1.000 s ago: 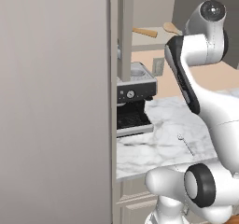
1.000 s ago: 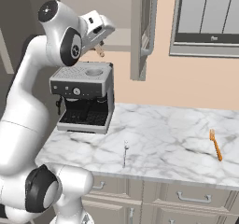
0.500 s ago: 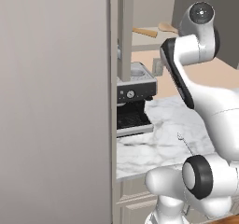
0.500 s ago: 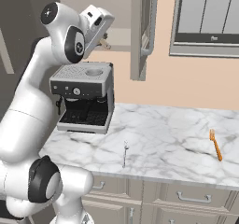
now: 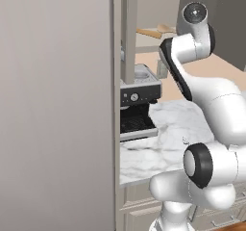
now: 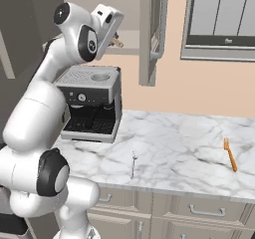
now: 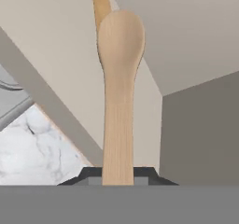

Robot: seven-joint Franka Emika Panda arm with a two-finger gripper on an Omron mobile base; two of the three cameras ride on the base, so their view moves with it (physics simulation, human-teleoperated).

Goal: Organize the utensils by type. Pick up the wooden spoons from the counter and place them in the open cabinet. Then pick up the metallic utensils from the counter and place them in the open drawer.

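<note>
My gripper [image 6: 115,38] is raised at the mouth of the open cabinet [image 6: 149,39] and is shut on the handle of a wooden spoon [image 7: 119,78]. That spoon's round bowl points into the cabinet. A second wooden spoon [image 7: 100,3] lies just beyond it, and tan spoon parts [image 5: 150,32] show on the pale shelf in the left base view. On the counter [image 6: 189,138] lie a thin silver utensil [image 6: 133,162] near the front edge and an orange fork [image 6: 229,155] at the right. The open drawer is out of view.
A steel coffee machine [image 6: 92,101] stands on the counter directly below my hand. The cabinet's open door [image 5: 129,37] hangs beside the arm. A tall grey panel [image 5: 57,105] blocks the left. Closed drawer fronts [image 6: 204,210] run under the counter.
The hand has swung a little toward the cabinet opening, carrying the wooden spoon in over the shelf. The utensils on the counter have not moved.
</note>
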